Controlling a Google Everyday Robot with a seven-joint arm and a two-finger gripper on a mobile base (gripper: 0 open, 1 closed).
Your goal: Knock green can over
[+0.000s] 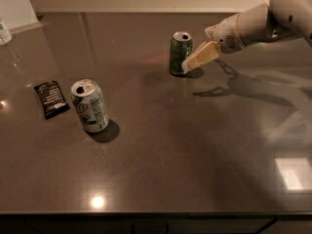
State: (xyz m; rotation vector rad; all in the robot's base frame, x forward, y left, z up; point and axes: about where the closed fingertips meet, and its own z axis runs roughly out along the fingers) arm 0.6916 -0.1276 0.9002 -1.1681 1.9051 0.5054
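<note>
The green can [179, 53] is small and dark green with pale markings and a silver top. It stands upright at the back middle of the dark table [195, 145]. My gripper [193, 62] comes in from the upper right on a white arm. Its cream fingertips reach the can's right side at about mid height and look to be touching it.
A larger silver-white can with green print [89, 105] stands upright at the left middle. A black packet [50, 98] lies flat to its left. A white object [4, 31] sits at the far left edge. The table's front edge runs along the bottom.
</note>
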